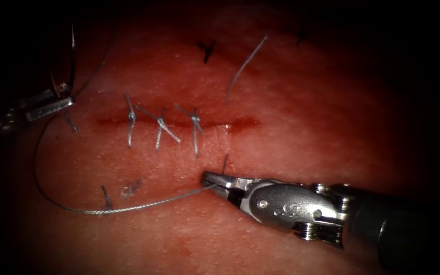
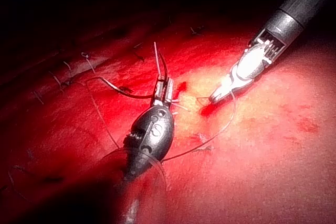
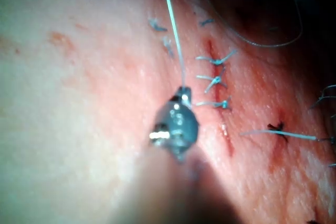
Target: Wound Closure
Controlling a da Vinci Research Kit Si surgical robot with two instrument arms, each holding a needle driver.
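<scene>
Of three knotted stitches in a row, take the middle stitch (image 1: 161, 124) as the mark: the left-hand stitch (image 1: 131, 118) lies near it on one side and the right-hand stitch (image 1: 195, 120) near it on the other (each with short cut ends sticking out above and below its knot). A dark mark (image 1: 207, 50) sits well above and to the right of the middle stitch. A frayed bit of thread (image 1: 131, 189) lies below and to its left, and red fluid (image 1: 244, 122) lies to its right, past the right-hand stitch.

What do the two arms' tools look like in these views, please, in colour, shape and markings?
The right arm's tool has slim silver jaws on a rounded, polished metal wrist stamped with an S-like mark, small pulleys behind it, then a dark shaft. The left arm's tool has the same rounded silver wrist with that mark, narrow straight jaws and a dark shaft.
</scene>
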